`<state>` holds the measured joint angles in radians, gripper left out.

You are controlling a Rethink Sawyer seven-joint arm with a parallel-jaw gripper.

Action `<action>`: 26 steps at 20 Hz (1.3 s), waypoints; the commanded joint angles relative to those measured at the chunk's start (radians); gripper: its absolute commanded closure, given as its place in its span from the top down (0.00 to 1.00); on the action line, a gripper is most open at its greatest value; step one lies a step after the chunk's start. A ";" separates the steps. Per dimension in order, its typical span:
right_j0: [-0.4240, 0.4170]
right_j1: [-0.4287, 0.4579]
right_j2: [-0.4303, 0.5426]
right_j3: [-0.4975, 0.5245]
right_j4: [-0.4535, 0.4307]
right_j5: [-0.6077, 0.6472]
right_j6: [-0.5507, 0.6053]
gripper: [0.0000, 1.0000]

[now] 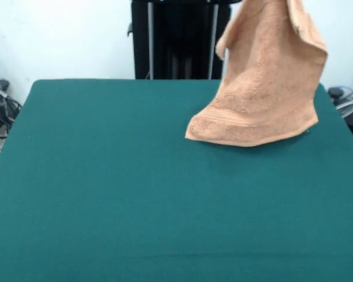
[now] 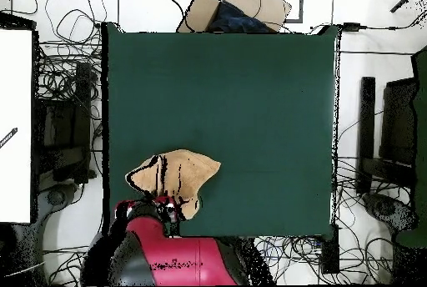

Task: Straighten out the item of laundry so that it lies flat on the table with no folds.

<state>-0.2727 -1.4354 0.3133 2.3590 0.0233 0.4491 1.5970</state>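
The peach-orange towel (image 1: 265, 76) hangs in the air over the far right part of the green table (image 1: 106, 194). Its top runs out of the picture's upper edge. Its banded lower edge spreads out just at the table top. In the overhead view the towel (image 2: 179, 175) shows as a bunched shape near the table's (image 2: 267, 108) bottom left edge. The gripper (image 2: 171, 208) at the end of the red arm (image 2: 163, 246) sits at the towel's near edge and holds it up. Its fingers are hidden by the cloth.
The black pedestal (image 1: 176, 41) stands behind the table's far edge. Cables (image 1: 0, 106) lie off both sides. In the overhead view a cardboard box (image 2: 242, 7) sits beyond the top edge, a white board (image 2: 15, 125) at left, and black equipment (image 2: 392, 133) at right.
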 commanded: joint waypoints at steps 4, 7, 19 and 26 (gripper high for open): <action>0.025 -0.202 -0.139 0.026 0.052 0.362 0.156 0.00; 0.033 -0.260 -0.182 0.058 0.061 0.410 0.133 0.00; 0.056 -0.275 -0.256 0.108 0.051 0.408 0.078 0.00; -0.126 0.339 0.007 0.118 0.063 -0.302 -0.054 0.00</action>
<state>-0.3065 -1.4679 0.2091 2.3485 0.0839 0.5428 1.5970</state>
